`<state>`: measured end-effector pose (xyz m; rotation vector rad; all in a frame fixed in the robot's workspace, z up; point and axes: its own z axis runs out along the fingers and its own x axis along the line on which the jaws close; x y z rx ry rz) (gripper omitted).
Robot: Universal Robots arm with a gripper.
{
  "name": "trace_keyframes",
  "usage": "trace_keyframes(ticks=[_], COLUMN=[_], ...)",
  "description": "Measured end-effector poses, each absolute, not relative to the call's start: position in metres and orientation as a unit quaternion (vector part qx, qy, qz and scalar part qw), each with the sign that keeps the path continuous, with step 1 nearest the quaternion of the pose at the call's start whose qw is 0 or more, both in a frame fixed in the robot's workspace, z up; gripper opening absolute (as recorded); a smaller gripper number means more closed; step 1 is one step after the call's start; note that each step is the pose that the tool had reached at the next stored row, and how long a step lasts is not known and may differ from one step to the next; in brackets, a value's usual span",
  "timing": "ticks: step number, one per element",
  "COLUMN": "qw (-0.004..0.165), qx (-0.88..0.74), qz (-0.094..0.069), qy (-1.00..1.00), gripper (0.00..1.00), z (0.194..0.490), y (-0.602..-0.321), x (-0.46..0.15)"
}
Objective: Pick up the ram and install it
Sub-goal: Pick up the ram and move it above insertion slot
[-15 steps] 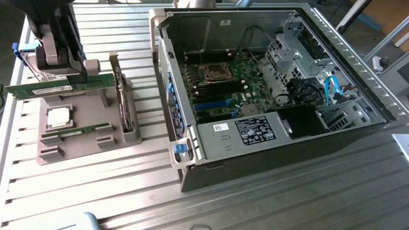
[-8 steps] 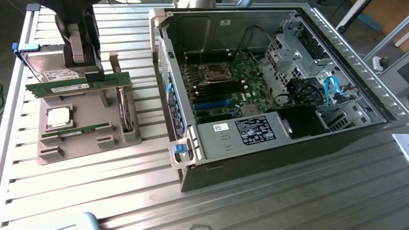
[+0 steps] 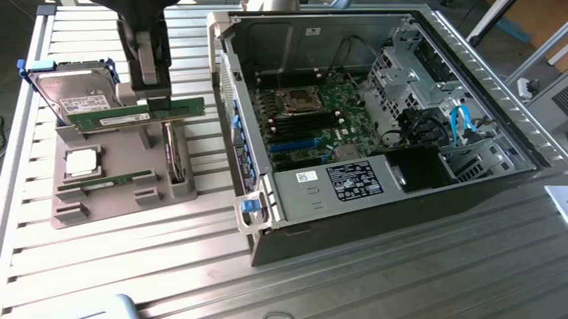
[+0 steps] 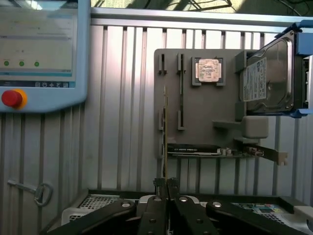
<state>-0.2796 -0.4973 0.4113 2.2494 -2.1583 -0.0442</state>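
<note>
The gripper [image 3: 158,105] hangs over the grey holder [image 3: 116,199] at the exterior view's left, its 2 fingers closed tight on the ram [image 3: 133,115]. The ram sits level in the grip, held by its upper edge near 1 end, so most of the green stick juts out toward the hard drive [image 3: 76,93]. It is clear of the holder below. From the wrist, the gripper [image 4: 165,186] pinches the ram [image 4: 165,137] edge-on, so it shows as a thin line running away from the fingertips.

The power supply [image 3: 355,181] in the open computer case [image 3: 497,73] carries 1 black label and 1 small white sticker. The hard drive has a white label too, but I cannot read any of the print from here. The teach pendant [image 4: 41,49] shows 3 green dots on its screen and a red stop button [image 4: 12,98].

The slatted metal table [image 3: 355,279] carries everything. The case lies on its side just beside the holder, with the motherboard [image 3: 306,113] exposed and a blue cable [image 3: 459,123] looped near the drive bays. The hard drive in its blue frame leans at the holder's far end. An expansion card [image 3: 175,156] stands on edge beneath the gripper, a second green stick [image 3: 111,181] lies in a slot, and a square silver processor [image 3: 82,161] rests beside it.
</note>
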Motion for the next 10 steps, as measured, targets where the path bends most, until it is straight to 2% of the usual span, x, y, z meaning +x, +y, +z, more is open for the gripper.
trace_keyframes(ticks=[10], qw=[0.012], qx=[0.721], qz=[-0.014], qy=[-0.692], gripper=[0.12], z=[0.411], y=[-0.497], x=[-0.255])
